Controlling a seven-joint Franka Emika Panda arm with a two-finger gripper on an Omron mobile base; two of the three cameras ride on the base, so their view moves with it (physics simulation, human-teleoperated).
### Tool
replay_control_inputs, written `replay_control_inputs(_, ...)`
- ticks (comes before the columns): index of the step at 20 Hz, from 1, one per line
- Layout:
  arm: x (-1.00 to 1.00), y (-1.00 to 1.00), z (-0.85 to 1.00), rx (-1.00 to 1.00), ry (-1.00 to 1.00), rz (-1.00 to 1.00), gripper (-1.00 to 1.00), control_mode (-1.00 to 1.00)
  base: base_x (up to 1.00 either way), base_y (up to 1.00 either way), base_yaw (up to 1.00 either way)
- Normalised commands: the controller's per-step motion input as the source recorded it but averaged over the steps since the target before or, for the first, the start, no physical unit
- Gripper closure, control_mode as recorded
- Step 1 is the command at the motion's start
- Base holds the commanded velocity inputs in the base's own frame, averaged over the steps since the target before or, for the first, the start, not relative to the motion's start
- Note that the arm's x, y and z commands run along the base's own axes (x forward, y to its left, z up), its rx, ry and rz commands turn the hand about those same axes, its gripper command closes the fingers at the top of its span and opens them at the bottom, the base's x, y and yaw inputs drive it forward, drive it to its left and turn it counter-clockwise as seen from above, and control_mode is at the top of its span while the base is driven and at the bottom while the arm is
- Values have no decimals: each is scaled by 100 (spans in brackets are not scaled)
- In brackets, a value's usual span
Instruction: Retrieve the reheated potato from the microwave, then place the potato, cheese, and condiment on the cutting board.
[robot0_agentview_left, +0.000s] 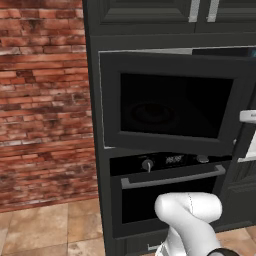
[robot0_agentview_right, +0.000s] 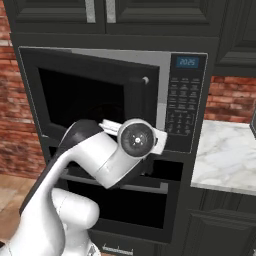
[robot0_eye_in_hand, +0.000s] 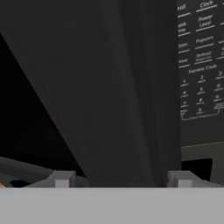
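The microwave (robot0_agentview_right: 182, 100) is built into a dark cabinet column. Its dark glass door (robot0_agentview_left: 170, 105) stands partly swung out, and a strip of pale interior (robot0_agentview_right: 163, 85) shows beside the button panel. My gripper (robot0_eye_in_hand: 122, 179) is open right at the door's free edge (robot0_eye_in_hand: 131, 109), with one fingertip (robot0_eye_in_hand: 61, 179) on each side of the dark slab. In the right base view my white hand (robot0_agentview_right: 136, 140) hangs in front of that door edge. The potato, cheese, condiment and cutting board are out of view.
A black oven (robot0_agentview_left: 170, 180) with a knob and bar handle sits directly under the microwave. A marble counter (robot0_agentview_right: 225, 155) lies to the right and a brick wall (robot0_agentview_left: 45, 100) to the left. Dark cabinets (robot0_agentview_right: 150, 12) hang above.
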Motion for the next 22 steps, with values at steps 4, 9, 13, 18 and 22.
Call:
replay_control_inputs(4,-71,15,0,0,14,2,100,-100,0,0,0)
replay_control_inputs(9,-74,15,0,0,13,4,100,-100,0,0,0)
replay_control_inputs(13,-72,18,0,1,5,6,100,-100,0,0,0)
replay_control_inputs(18,-58,24,5,6,0,1,100,-100,0,0,0)
replay_control_inputs(22,-37,28,11,7,0,0,100,-100,0,0,0)
